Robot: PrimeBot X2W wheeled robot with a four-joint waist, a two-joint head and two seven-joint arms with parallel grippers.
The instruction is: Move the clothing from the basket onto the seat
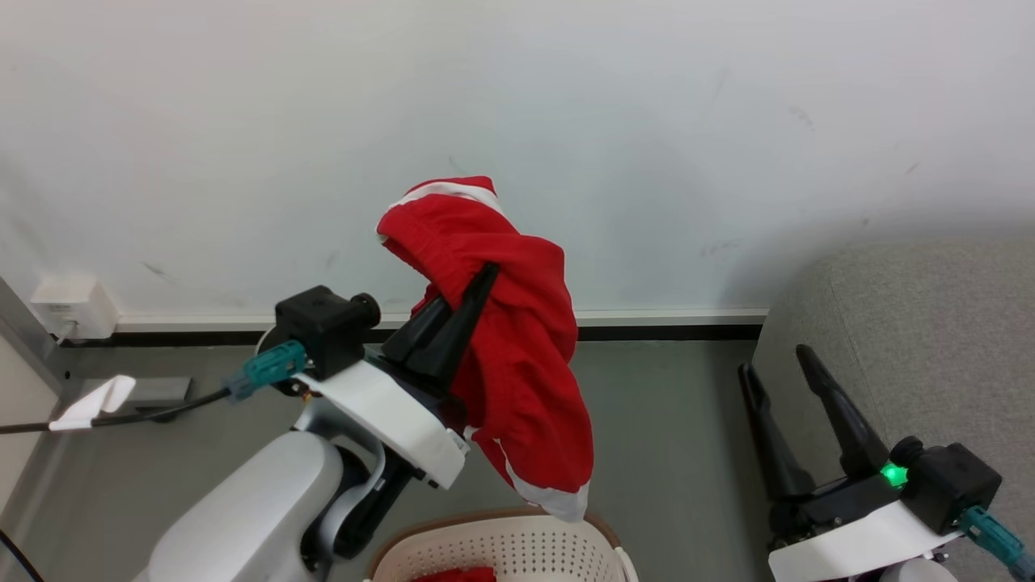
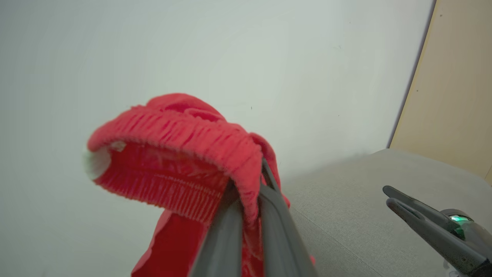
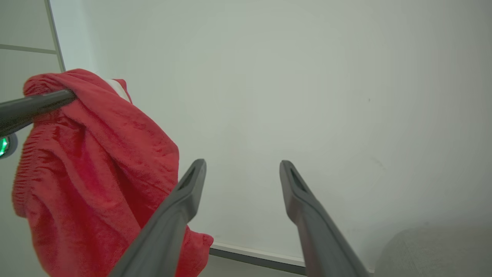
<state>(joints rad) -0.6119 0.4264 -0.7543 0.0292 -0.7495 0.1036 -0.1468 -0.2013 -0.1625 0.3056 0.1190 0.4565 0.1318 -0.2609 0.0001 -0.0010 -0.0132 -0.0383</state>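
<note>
**Here, red shorts [image 1: 521, 364] hang above the basket [image 1: 501, 550]**

The left gripper [image 1: 483, 281] is clamped on their waistband, the hem just over the basket's rim. Right of the basket, the right gripper [image 1: 773, 361] stands parted beside the seat [image 1: 930, 339]. Red cloth [image 1: 453, 575] inside the basket is cut off.

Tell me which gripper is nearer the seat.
Right. The right gripper hangs open right at the seat edge. The left gripper holds the shorts above the basket, well clear of the seat.

The clothing [image 1: 525, 356] hangs from the left claw [image 1: 488, 272], above the basket [image 1: 517, 551]; the seat [image 1: 930, 339] lies to its right, behind the right claw [image 1: 773, 359].
</note>
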